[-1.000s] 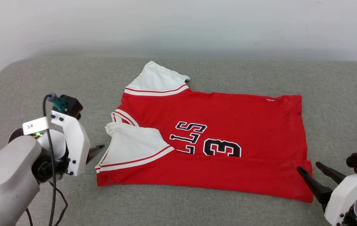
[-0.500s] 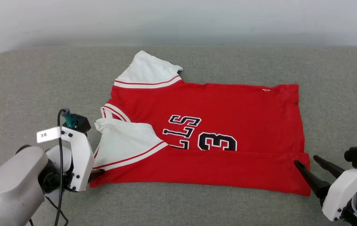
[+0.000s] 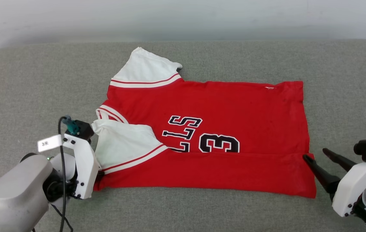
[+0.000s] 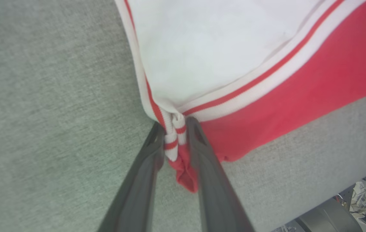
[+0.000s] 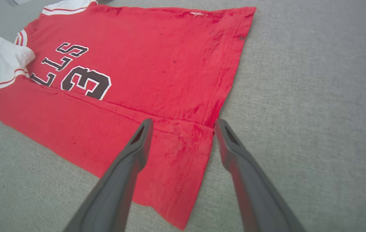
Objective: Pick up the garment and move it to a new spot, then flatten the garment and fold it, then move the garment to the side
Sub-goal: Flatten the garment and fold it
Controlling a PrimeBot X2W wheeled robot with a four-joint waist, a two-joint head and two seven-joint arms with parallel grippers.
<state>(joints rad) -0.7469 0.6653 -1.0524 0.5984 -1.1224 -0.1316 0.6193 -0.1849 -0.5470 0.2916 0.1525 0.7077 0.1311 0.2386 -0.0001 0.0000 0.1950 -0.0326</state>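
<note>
- You have a wide grey upholstered surface (image 3: 25,80) in front of you, running up to a pale wall (image 3: 183,16) at the far side.
- The garment (image 3: 234,112) lies flat near the middle of that surface, collar end toward your left and hem toward your right. Its near long edge is folded up over the body, covering the lower part of the black letters and the "3".
- Your left gripper (image 4: 175,124) sits at the garment's near left corner. Its two fingers are pinched narrow on the red-and-white striped trim of the near sleeve, with a bit of red cloth bunched between them.
- Your right gripper (image 3: 315,154) is at the near right corner, with its fingers spread wide and nothing between them. In the right wrist view one finger (image 5: 138,145) is over the red cloth and the other over bare grey fabric, with the hem edge running between them. Neither tip touches down.
- The near white sleeve (image 3: 121,145) lies over the chest; the far sleeve (image 3: 144,69) points away from you.
- A small white tag (image 3: 49,143) hangs off the left wrist.
</note>
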